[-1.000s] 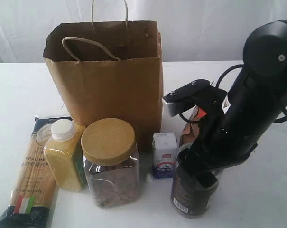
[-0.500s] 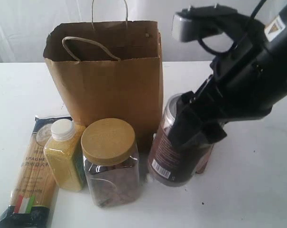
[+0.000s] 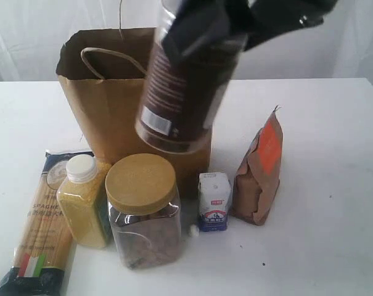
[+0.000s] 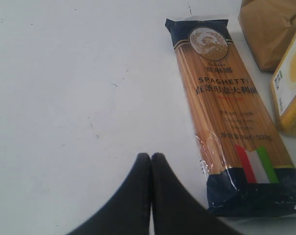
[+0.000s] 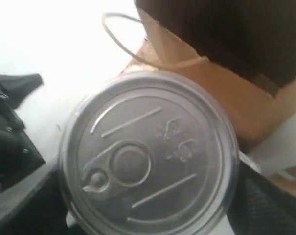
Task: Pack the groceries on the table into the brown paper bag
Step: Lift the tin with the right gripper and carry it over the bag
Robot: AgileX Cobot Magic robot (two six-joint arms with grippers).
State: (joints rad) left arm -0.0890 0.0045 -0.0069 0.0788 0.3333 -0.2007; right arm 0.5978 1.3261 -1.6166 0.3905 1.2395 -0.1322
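Observation:
My right gripper (image 3: 218,17) is shut on the dark silver-lidded can (image 3: 183,80) and holds it tilted in the air, in front of the upper edge of the brown paper bag (image 3: 124,111). The right wrist view is filled by the can's silver pull-tab lid (image 5: 148,156), with the bag's open mouth (image 5: 226,44) just beyond it. On the table (image 3: 322,246) stand the tan-lidded jar (image 3: 143,209), the yellow-grain bottle (image 3: 84,200), the white-blue carton (image 3: 214,200) and the orange-labelled pouch (image 3: 260,179). The spaghetti packet (image 4: 226,112) lies flat beside my left gripper (image 4: 151,157), which is shut and holds nothing.
The bag stands upright and open, one twisted handle (image 3: 115,60) drooping over its front edge. A white curtain (image 3: 297,43) hangs behind the table. Bare white tabletop (image 4: 64,98) stretches beside the spaghetti packet, and the bottle's side (image 4: 290,90) shows beyond the packet.
The right gripper has lifted the dark can off the table at the right and carried it up and left to the bag's top. The pouch and carton have come into view.

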